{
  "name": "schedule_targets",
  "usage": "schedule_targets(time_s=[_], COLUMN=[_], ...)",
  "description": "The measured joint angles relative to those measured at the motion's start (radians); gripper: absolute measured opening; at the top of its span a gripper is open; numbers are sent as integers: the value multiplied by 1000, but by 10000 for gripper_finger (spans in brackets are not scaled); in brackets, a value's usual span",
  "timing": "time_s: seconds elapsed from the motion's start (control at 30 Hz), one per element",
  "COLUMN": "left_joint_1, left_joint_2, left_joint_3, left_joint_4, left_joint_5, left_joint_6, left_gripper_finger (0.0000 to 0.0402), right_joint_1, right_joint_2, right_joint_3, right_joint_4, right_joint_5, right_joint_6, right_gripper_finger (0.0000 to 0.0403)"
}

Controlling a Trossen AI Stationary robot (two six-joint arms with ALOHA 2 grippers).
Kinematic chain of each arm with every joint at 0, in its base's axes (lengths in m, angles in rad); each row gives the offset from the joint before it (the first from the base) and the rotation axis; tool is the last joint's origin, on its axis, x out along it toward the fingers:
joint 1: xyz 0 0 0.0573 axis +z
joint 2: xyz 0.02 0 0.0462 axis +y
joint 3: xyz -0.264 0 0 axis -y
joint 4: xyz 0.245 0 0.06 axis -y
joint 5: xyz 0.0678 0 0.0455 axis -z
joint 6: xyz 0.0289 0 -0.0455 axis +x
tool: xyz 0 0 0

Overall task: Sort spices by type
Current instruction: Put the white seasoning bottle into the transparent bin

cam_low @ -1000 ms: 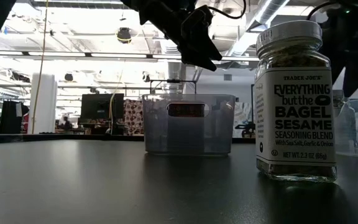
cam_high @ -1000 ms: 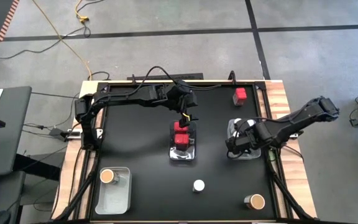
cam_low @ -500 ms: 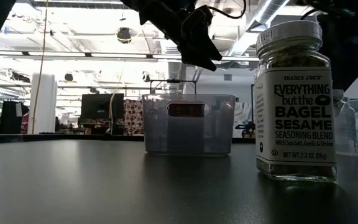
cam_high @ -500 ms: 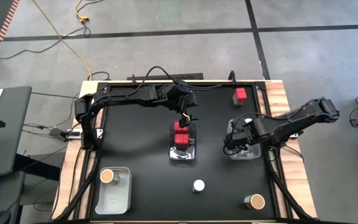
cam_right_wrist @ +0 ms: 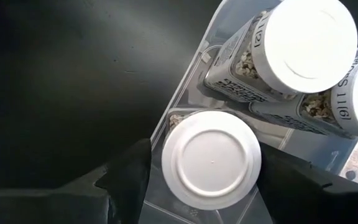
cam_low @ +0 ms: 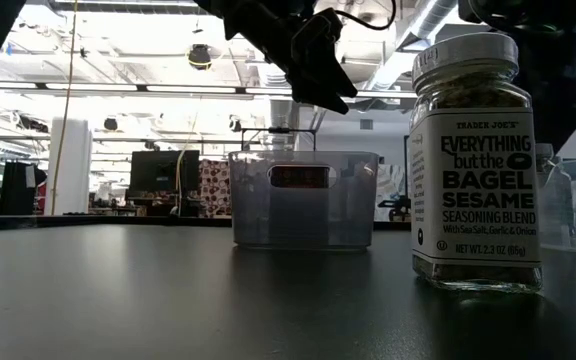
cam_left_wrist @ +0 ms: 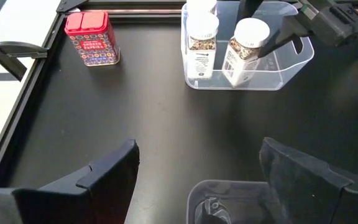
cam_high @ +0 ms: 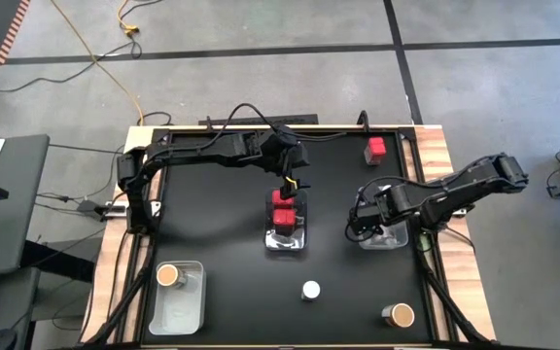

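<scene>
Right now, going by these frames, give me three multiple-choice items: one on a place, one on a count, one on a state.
1. Where is the loose red tin?
A) in the left bin
B) near the corner of the table at the high view's upper right
C) at the table's middle

2. How many spices stand on the bare table?
A) one
B) three
C) five

3. The left tool is:
A) open and empty
B) shut on a red tin
C) shut on a jar

Answers:
1 B: it stands alone by that corner.
2 B: the red tin, a white-lidded jar and a brown-topped jar.
3 A: its fingers stand apart with nothing between them.
</scene>
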Motion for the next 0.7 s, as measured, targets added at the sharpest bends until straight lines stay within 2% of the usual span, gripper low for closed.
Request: schedule_targets(time_s=[0.33,0.53,0.7], left_joint_1=[0,0,0], left_joint_2=[0,0,0], left_joint_3=[0,0,0], left_joint_4=[0,0,0], left_joint_5=[0,0,0], left_joint_6=[0,0,0], left_gripper_finger=[320,320,320], right_joint_1=[0,4,40], right_joint_2=[0,-1,-12], right_joint_3=[0,0,0], right_joint_4=[0,-9,-70], right_joint_5=[-1,-18,-28], right_joint_6=[7,75,226], right_gripper_finger=[230,240,241])
